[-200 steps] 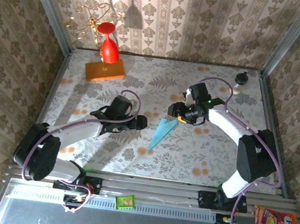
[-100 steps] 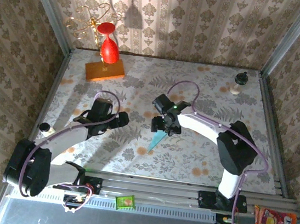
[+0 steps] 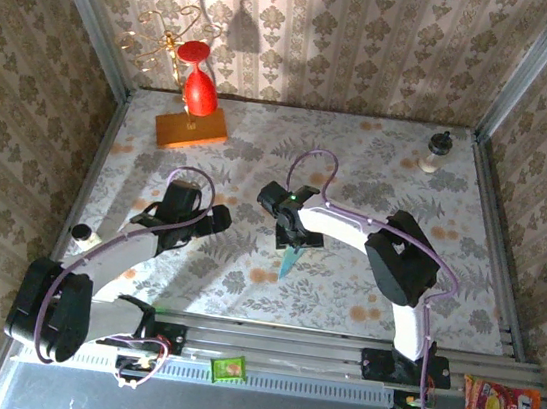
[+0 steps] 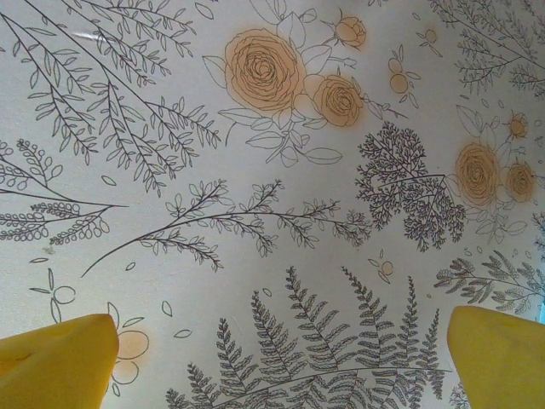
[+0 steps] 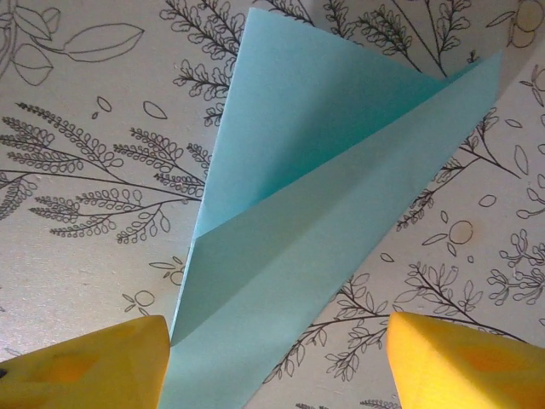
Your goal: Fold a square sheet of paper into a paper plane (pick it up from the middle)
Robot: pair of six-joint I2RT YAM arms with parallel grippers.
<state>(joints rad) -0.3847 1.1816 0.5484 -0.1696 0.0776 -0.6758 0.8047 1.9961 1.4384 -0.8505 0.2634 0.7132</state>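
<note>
Two end effectors, both spread. Right end effector point(image 5: 277, 341) hangs low over the plane point(image 5: 324, 196), which lies folded on the surface point(image 5: 85, 170) near its centre; one pad point(image 5: 94, 362) sits at the paper's edge, the other stands clear. Judged: positioned astride the long fold to press or pinch it. Left end effector point(image 4: 281, 341) hovers over the surface alongside, holding nothing, apparently placed out of the way.

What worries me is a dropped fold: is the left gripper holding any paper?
No, the left gripper stands open, its yellow fingers wide apart over the bare flowered table.
</note>
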